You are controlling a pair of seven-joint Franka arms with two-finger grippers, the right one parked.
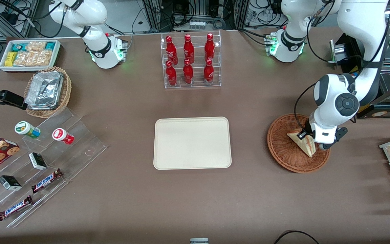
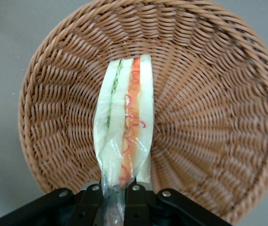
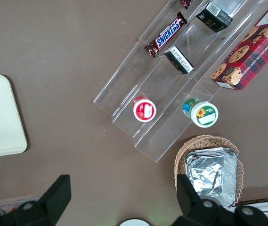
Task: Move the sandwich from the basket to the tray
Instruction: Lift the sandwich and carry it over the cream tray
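Brown matte tabletop, seen from the front, carrying the whole workspace. The reddish-brown woven basket is set toward the working arm's end of the table, and the cream-coloured rectangular tray lies near the middle, well apart from the basket and with nothing on it. A clear rack of red bottles stands farther from the front camera than the tray; a stepped acrylic stand with Snickers bars and a lighter wicker basket of foil trays are seen toward the parked arm's end.

The left arm's gripper is positioned over the basket. In the wrist view the gripper is shown with its fingers closed narrowly on the film-wrapped corner of the sandwich, a triangular wedge whose orange-red and pale filling stripe is turned toward the camera. The sandwich is still within the rim of the basket; whether it is lifted off the weave or resting on it cannot be told.

The step in hand is judged to be the grasp, or the start of the lift. A rise clear of the basket rim is called for next, followed by a sideways carry to the tray and a low release there. Since only a thin corner is pinched, a slow, steady carry is advised.
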